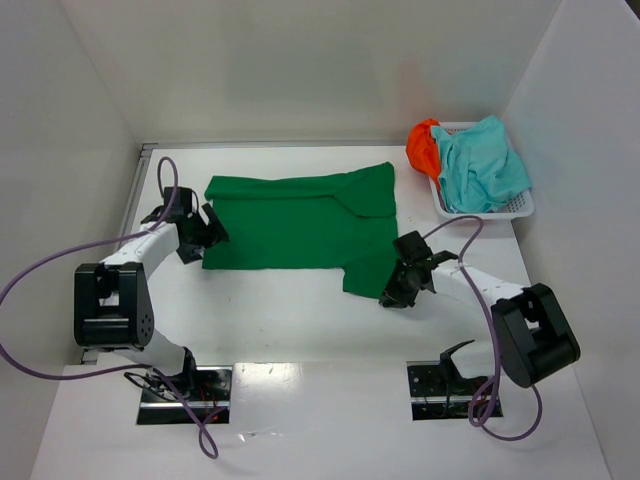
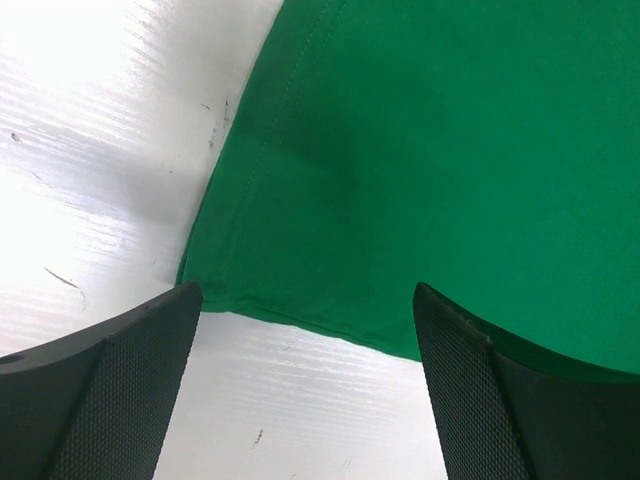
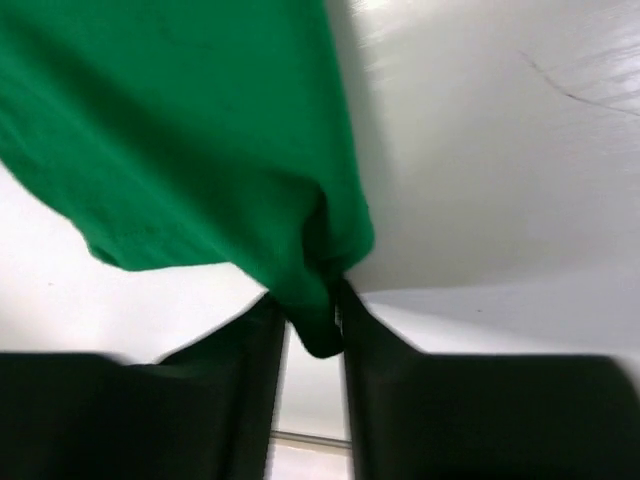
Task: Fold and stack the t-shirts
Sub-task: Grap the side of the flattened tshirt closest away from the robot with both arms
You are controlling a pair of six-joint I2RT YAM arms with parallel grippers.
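Note:
The dark green t-shirt [image 1: 295, 222] lies spread on the white table, its far right sleeve folded inward. My left gripper [image 1: 212, 228] is open at the shirt's left hem, its jaws wide apart over the near corner of the cloth [image 2: 330, 200]. My right gripper [image 1: 392, 283] is shut on the shirt's near right sleeve; the green cloth [image 3: 200, 150] is pinched between the fingers. The light teal t-shirt [image 1: 482, 165] and the bright orange t-shirt [image 1: 422, 145] lie bunched in the basket.
A white mesh basket [image 1: 518, 207] stands at the far right against the wall. White walls enclose the table on the left, back and right. Purple cables trail from both arms.

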